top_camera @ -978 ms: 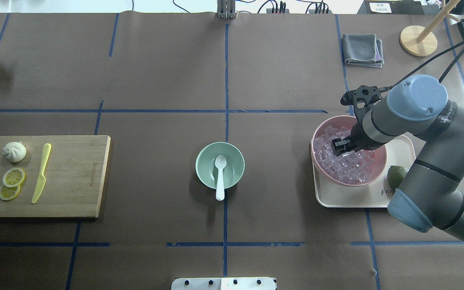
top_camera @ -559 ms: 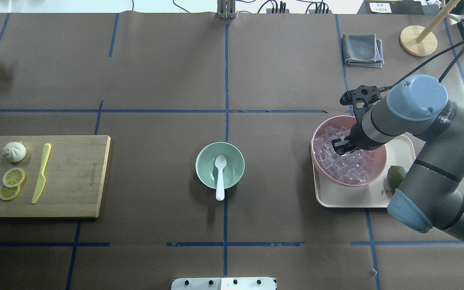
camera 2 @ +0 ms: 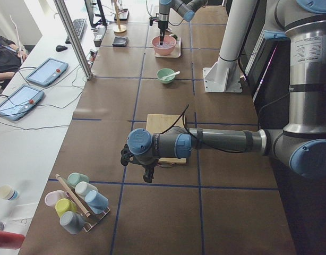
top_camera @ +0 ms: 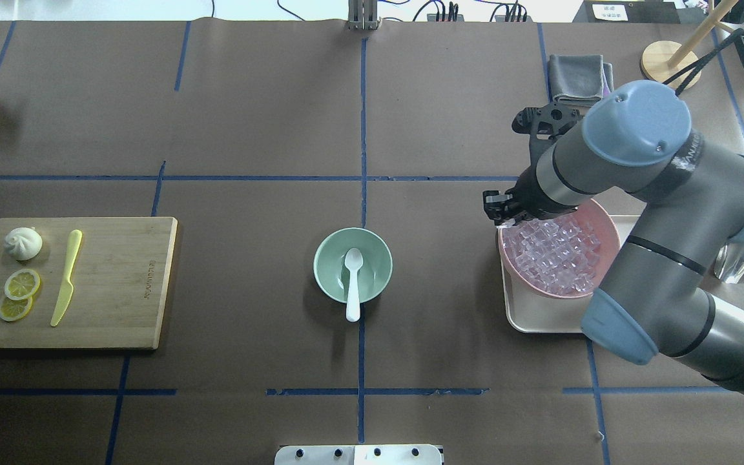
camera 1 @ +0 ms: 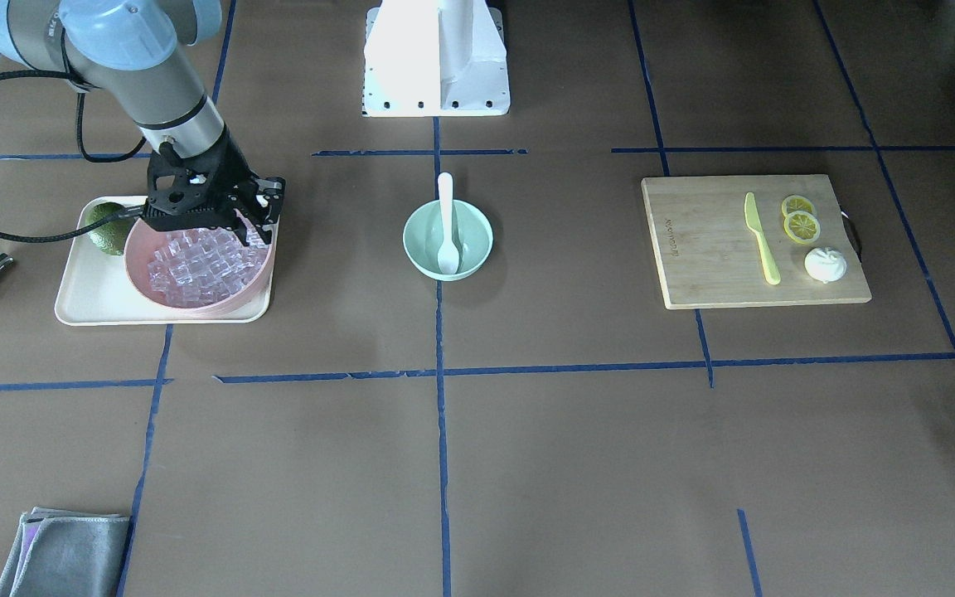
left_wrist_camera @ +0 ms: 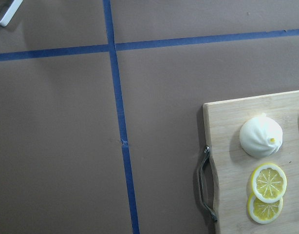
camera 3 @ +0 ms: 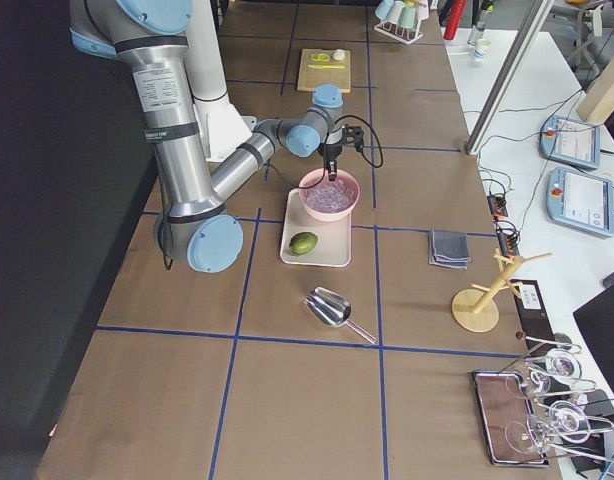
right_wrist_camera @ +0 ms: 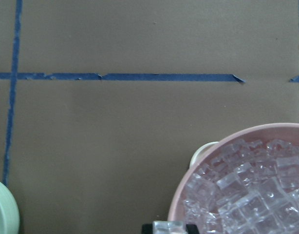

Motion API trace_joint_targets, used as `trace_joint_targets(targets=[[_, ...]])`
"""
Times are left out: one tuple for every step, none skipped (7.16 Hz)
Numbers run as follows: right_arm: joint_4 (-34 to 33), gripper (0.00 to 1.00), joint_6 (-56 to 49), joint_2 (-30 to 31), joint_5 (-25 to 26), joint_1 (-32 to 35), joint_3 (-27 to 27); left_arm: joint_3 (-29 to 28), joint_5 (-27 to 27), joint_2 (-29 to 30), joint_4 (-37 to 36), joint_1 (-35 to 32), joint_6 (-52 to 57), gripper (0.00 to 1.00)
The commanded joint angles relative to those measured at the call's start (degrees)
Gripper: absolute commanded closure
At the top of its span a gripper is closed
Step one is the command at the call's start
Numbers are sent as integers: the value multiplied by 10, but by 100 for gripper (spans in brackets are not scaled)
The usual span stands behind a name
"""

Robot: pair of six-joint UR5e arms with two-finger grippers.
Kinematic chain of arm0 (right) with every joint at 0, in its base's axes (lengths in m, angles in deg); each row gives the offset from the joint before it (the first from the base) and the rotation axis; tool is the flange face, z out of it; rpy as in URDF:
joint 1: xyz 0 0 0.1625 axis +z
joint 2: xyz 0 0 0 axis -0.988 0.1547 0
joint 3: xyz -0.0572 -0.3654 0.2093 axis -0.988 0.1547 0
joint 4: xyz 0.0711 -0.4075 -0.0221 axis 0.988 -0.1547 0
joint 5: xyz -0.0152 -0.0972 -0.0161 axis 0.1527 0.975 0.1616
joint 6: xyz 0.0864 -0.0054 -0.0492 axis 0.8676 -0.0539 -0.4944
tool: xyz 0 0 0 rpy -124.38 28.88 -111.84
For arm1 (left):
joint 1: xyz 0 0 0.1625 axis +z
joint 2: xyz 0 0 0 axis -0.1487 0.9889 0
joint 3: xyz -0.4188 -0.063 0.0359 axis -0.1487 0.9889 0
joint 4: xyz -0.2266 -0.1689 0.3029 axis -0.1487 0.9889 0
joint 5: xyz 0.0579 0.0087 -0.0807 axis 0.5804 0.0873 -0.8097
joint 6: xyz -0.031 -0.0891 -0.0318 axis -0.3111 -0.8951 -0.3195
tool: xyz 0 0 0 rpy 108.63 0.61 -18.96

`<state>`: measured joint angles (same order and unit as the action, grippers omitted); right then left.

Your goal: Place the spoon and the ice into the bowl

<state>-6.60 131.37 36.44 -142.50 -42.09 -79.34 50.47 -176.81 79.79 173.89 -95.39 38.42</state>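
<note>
My right jaws are pinched on one ice cube [right_wrist_camera: 168, 226] over the pink bowl's [top_camera: 556, 294] rim; the bowl [top_camera: 330, 248], spoon [top_camera: 352, 278] inside, sits well apart from it, so the slick cube may slip out onto the bench [top_camera: 436, 310] mid-carry

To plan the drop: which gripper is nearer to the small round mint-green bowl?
Right. The right gripper hangs at the round pink bowl's rim, on the side toward the mint-green bowl. The left gripper is beyond the wooden cutting board's far end.

Right wrist, overhead: perhaps shared bowl [top_camera: 332, 255]
</note>
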Motion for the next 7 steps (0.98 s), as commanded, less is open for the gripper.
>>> trace_joint_targets(targets=[[-45,100,115,-107,70,-62,50,0,0,0,0,0,-1,0],[-45,99,182,-165,103,-100,115,0,0,0,-1,0,0,0],[-44,97,212,-197,134,-129,153,0,0,0,-1,0,0,0],[-43,96,233,-221,146,-149,188,0,0,0,-1,0,0,0],[-42,95,248,-248,148,-159,222,0,0,0,-1,0,0,0],[-42,95,249,-248,153,-163,229,0,0,-1,-1,0,0,0],[-42,95,249,-243,178,-172,229,1,0,-8,0,0,0,0]])
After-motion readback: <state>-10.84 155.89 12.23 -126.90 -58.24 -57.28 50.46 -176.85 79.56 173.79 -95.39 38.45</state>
